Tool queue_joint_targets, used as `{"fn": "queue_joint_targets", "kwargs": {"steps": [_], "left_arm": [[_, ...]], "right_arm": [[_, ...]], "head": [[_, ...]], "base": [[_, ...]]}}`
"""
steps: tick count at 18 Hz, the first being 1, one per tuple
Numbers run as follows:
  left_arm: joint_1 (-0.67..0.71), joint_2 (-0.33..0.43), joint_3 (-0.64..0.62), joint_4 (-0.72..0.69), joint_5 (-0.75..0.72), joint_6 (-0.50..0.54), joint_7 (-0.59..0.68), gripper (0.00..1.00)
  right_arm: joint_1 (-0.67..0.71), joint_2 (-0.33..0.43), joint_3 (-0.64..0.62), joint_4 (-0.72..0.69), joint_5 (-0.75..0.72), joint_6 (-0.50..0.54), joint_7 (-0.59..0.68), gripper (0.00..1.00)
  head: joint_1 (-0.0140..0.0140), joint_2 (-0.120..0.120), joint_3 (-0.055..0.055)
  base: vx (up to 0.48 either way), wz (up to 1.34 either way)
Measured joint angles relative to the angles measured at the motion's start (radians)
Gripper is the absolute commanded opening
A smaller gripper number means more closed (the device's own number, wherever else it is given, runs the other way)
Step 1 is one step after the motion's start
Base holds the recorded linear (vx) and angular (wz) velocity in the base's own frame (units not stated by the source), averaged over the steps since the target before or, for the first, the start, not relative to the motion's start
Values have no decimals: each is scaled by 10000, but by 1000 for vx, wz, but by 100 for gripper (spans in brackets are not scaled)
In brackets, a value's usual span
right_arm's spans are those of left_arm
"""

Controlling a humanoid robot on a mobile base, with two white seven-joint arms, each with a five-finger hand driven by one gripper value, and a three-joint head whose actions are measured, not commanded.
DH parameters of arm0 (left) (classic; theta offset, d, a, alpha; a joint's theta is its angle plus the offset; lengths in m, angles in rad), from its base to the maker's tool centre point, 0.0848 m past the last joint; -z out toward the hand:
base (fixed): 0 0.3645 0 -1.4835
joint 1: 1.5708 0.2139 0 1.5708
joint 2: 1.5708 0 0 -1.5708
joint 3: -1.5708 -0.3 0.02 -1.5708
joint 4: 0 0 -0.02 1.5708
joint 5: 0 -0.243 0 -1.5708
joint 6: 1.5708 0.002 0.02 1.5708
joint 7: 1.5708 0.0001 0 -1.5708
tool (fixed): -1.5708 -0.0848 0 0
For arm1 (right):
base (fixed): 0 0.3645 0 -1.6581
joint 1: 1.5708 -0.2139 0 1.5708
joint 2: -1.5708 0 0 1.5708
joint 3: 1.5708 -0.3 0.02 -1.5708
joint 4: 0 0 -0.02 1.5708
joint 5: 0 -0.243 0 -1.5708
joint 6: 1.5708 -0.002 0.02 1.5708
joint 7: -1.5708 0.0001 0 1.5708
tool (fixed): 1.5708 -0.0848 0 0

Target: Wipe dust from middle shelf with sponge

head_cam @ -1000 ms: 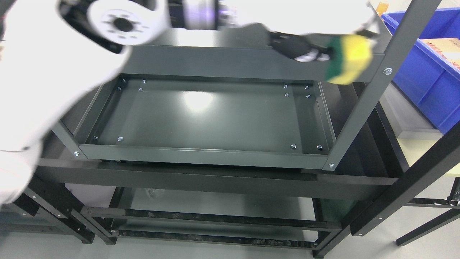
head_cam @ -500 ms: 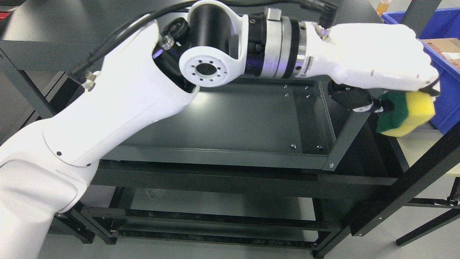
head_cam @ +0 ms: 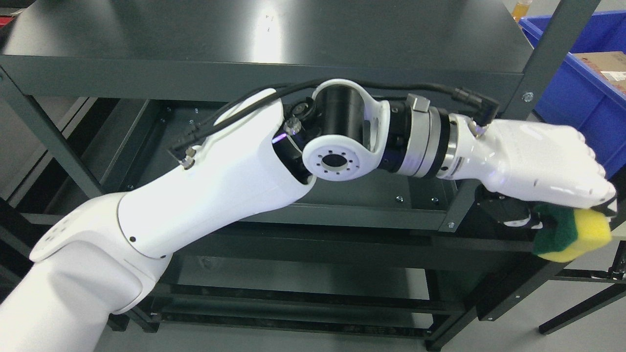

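My left arm comes in from the lower left and reaches across the front of the dark metal rack. My left hand [head_cam: 562,215] is shut on a yellow and green sponge [head_cam: 574,234] and holds it in the air at the right, outside and in front of the rack's right front post [head_cam: 491,156]. The middle shelf [head_cam: 161,146] is a dark tray under the top shelf [head_cam: 264,39]; my arm hides most of it. The right arm does not show.
A blue bin [head_cam: 587,83] with a cardboard box [head_cam: 604,63] stands to the right of the rack. Dark frame bars [head_cam: 552,264] cross below the sponge. A lower shelf [head_cam: 293,278] lies under the middle one.
My left arm has swung down and toward me. The sponge has gone from beside the top shelf's right end, past the right post, down to below the middle shelf's front right corner.
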Motion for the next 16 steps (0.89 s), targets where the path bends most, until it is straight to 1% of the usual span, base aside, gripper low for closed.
{"fn": "queue_joint_targets", "kwargs": {"steps": [5, 9, 13, 16], "left_arm": [[1391, 18, -175, -69, -31, 28, -4, 2], [3366, 65, 84, -146, -44, 4, 27, 2], [5890, -16, 1081, -222, -17, 45, 175, 2], [7476, -154, 2283, -259, 210, 216, 491, 2]], "right_arm": [[0, 0, 0, 0, 0, 0, 0, 100], [0, 0, -1, 0, 0, -1, -1, 100], [0, 0, 0, 0, 0, -1, -2, 100], [0, 0, 0, 0, 0, -2, -2, 100]], "head": [[0, 0, 0], [0, 0, 0], [0, 0, 0], [0, 0, 0]], "base": [[0, 0], [0, 0], [0, 0], [0, 0]]}}
